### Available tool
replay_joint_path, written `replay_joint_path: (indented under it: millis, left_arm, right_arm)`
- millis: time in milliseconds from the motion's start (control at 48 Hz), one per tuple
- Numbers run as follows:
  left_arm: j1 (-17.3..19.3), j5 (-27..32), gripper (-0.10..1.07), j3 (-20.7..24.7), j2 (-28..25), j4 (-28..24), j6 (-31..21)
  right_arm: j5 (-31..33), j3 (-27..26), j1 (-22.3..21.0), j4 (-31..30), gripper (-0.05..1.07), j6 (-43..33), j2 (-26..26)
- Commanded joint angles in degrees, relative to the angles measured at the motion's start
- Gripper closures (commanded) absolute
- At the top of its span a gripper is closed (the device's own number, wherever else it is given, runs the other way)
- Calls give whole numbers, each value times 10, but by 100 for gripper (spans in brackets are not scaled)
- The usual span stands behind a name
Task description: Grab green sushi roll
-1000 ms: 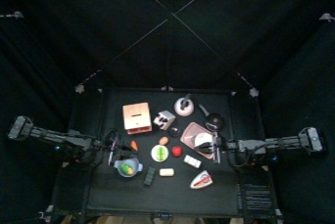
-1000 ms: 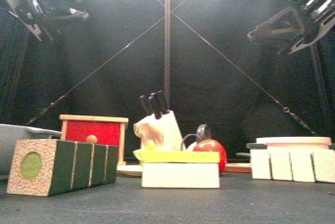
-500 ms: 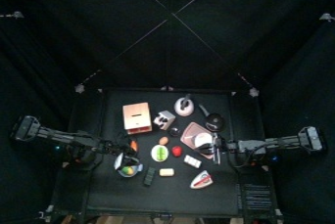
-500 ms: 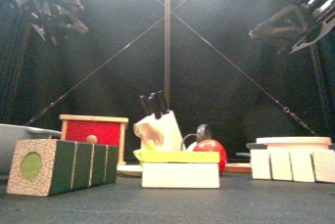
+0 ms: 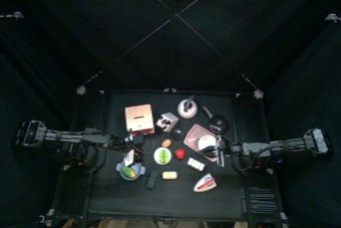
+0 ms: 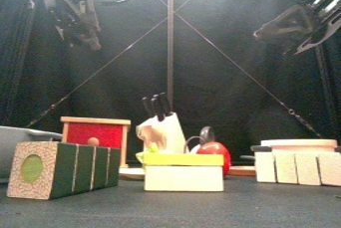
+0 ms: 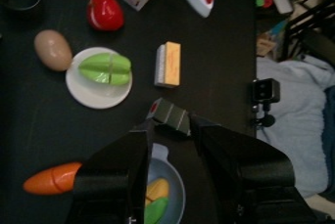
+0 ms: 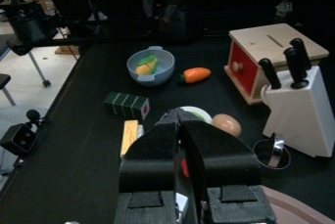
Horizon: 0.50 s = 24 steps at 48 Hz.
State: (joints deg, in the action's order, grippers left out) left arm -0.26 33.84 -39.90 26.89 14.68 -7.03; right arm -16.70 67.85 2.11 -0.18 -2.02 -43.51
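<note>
The green sushi roll (image 6: pixel 60 169) is a stubby dark green block with a paler end, lying near the table's front left. It also shows in the top view (image 5: pixel 151 183), the left wrist view (image 7: pixel 170 118) and the right wrist view (image 8: pixel 127 104). My left gripper (image 7: pixel 164 152) is open and empty, high above the round bowl (image 7: pixel 160 187), with the roll just beyond its jaws. It shows in the top view (image 5: pixel 124 159) and the front view (image 6: pixel 74 15). My right gripper (image 8: pixel 183 157) is shut and empty, held high at the right (image 5: pixel 217 152).
Beyond the roll lie a yellow-and-white block (image 7: pixel 169 64), a white plate (image 7: pixel 74 89) with a bright green piece, an egg (image 7: pixel 53 47), a tomato (image 7: pixel 106 11) and a carrot (image 7: pixel 55 179). A red box (image 5: pixel 139 118) and a knife block (image 5: pixel 168 122) stand behind.
My left arm has reached to the right, bringing its gripper over the bowl near the roll. The right arm has not moved.
</note>
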Motion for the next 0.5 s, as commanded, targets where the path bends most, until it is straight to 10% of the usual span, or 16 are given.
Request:
replay_joint_path:
  millis: [0,479]
  left_arm:
    - [-2,60,23,44,-18,-68,-48]
    - [-207,139,22,69,-130,-421,-628]
  right_arm:
    - [-2,-15,-1,12,102,-2,1]
    - [33,-12,4,54,102,-1,1]
